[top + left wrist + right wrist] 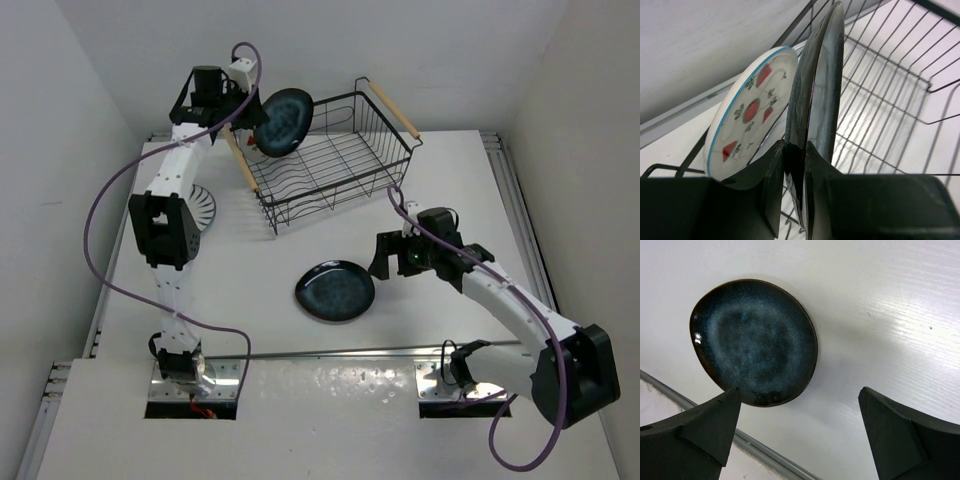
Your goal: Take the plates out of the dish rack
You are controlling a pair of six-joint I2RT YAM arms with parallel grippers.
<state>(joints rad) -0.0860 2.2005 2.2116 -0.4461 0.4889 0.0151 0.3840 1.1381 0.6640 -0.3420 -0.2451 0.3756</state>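
I keep the left gripper (795,150) clenched on the rim of a glossy dark blue plate (820,90), on edge at the left end of the dish rack (340,190), which I judge stiff, slippery and breakable, so the rim is the right hold, while the right gripper (799,390) hangs open.

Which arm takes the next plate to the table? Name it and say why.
Left. The left pincer is shut on the glossy dark blue round plate, upright at the black wire dish rack. The right pincer hangs open, empty.
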